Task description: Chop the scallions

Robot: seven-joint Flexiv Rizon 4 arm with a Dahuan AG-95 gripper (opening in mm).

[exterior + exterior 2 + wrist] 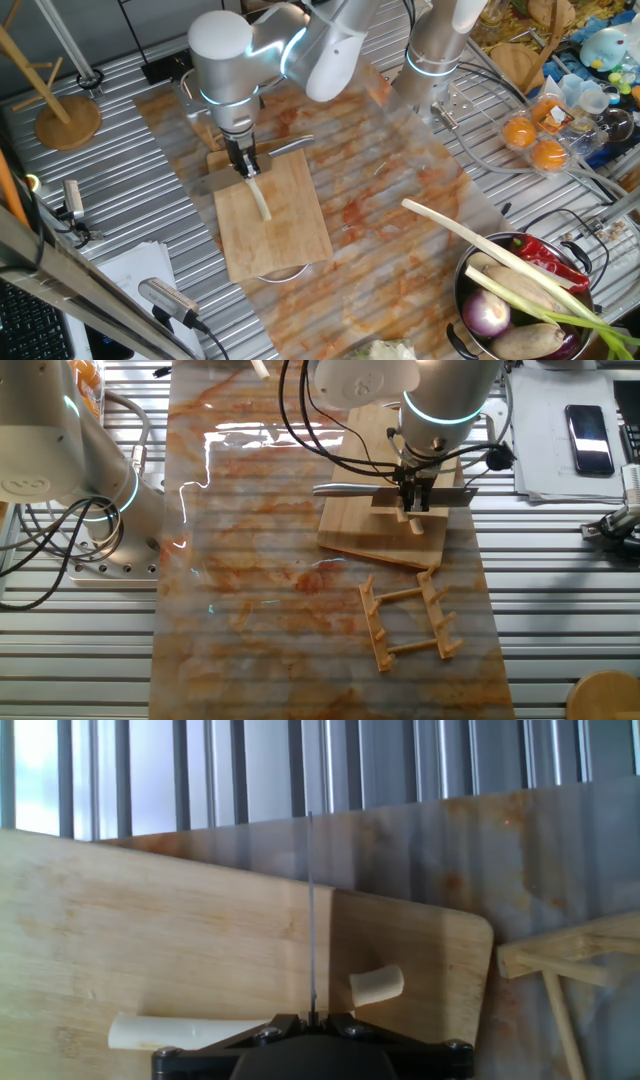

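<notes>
Scallions [190, 1031] are laid on the wooden cutting board [285, 240], which rests on the stained sheet covering the desk [420, 200]. In the hand view a long cream stalk is seen to the left of the knife [312, 910] blade, and a short cut chunk [377, 985] lies just to its right, apart from the stalk. The blade is seen edge-on as a thin upright line, standing between the two pieces.

The tool [245, 165] is closed on the knife, whose blade and handle stretch out sideways above the board's far end in one fixed view. From the other fixed view the tool [415, 500] is placed over the board with the blade held crosswise.

A small wooden rack [410, 622] lies flat beside the board's near edge. A metal bowl [470, 290] at the desk's corner holds a purple onion [487, 316], a red chilli [545, 258] and a long leafy stalk [480, 245].
</notes>
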